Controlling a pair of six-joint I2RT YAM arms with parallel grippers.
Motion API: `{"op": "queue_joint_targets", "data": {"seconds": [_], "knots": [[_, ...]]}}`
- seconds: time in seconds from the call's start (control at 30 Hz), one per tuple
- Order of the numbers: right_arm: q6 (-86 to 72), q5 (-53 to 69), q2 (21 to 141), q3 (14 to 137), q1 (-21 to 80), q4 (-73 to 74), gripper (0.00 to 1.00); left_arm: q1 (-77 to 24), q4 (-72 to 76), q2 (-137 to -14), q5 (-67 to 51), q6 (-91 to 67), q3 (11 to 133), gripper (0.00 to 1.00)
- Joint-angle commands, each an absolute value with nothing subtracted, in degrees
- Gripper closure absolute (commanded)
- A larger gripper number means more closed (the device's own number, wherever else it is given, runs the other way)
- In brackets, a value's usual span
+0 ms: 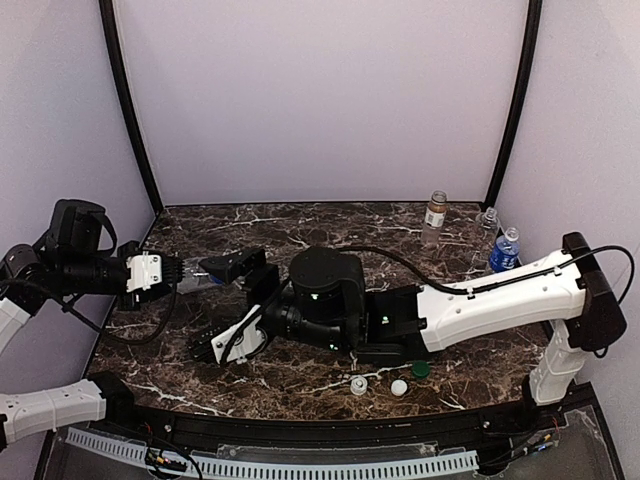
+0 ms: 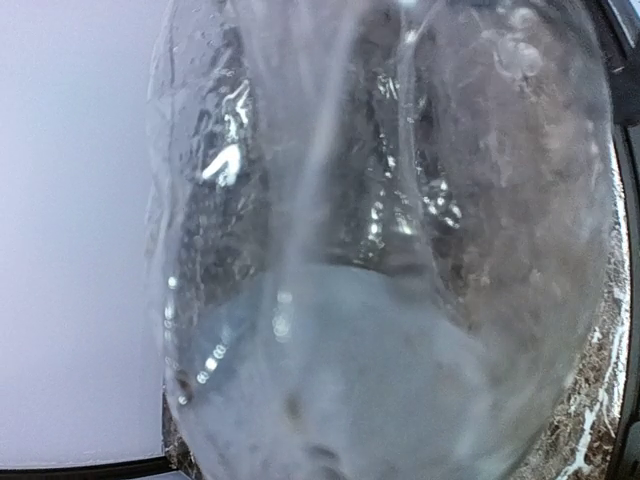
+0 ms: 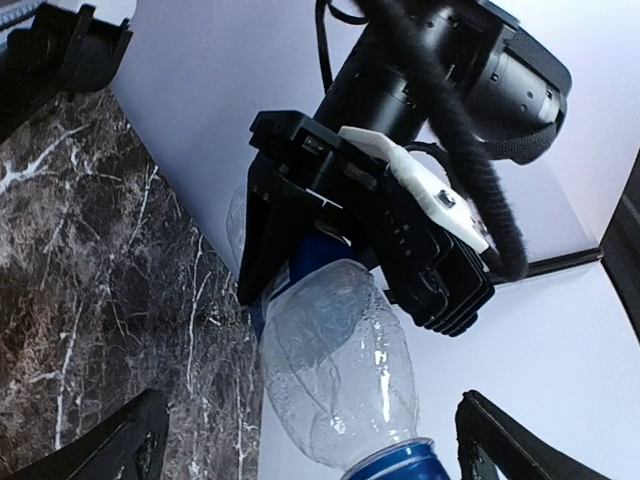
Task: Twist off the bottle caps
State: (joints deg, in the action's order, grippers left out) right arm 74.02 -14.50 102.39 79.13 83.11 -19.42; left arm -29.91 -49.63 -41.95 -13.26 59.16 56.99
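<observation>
My left gripper point(image 1: 172, 275) is shut on a clear bottle with a blue label point(image 1: 197, 281) and holds it level above the table. The bottle fills the left wrist view point(image 2: 380, 250). In the right wrist view the bottle point(image 3: 340, 370) points its blue cap point(image 3: 400, 466) toward the camera. My right gripper point(image 1: 212, 308) is open wide, with its fingers on either side of the cap end and apart from it. Two white caps point(image 1: 358, 385) point(image 1: 399, 387) and a green cap point(image 1: 420, 369) lie loose on the table near the front.
Three capless bottles stand at the back right: one with a tan label point(image 1: 435, 212), a plain one point(image 1: 489, 217) and one with a blue label point(image 1: 505, 250). The right arm point(image 1: 480, 305) stretches across the marble table point(image 1: 300, 230). Pale walls enclose it.
</observation>
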Motion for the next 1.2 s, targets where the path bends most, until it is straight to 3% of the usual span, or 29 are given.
{"op": "queue_joint_targets", "data": {"seconds": [0.0, 0.27, 0.47, 0.57, 0.87, 1.17], "knots": [[52.56, -11.04, 96.42, 78.52, 82.17, -19.07, 0.01, -30.23, -38.63, -40.79, -9.39, 56.34, 54.67, 0.68], [16.34, 0.49, 92.48, 79.52, 75.29, -13.76, 0.01, -30.23, -23.07, -38.31, 3.44, 60.56, 49.19, 0.66], [-21.70, 16.08, 95.83, 83.97, 66.16, -14.70, 0.01, -30.30, -11.88, -36.94, 9.61, 67.90, 45.63, 0.65], [-32.47, 18.06, 98.69, 85.96, 64.20, -15.17, 0.08, -30.59, -8.03, -36.95, 12.11, 71.71, 43.86, 0.66], [-39.48, 17.18, 103.85, 89.06, 64.07, -18.39, 0.17, -32.32, -3.55, -37.74, 15.67, 77.49, 41.22, 0.66], [-42.79, 20.31, 106.67, 91.56, 63.12, -19.11, 0.51, -32.97, -3.35, -37.63, 15.40, 78.26, 40.41, 0.66]]}}
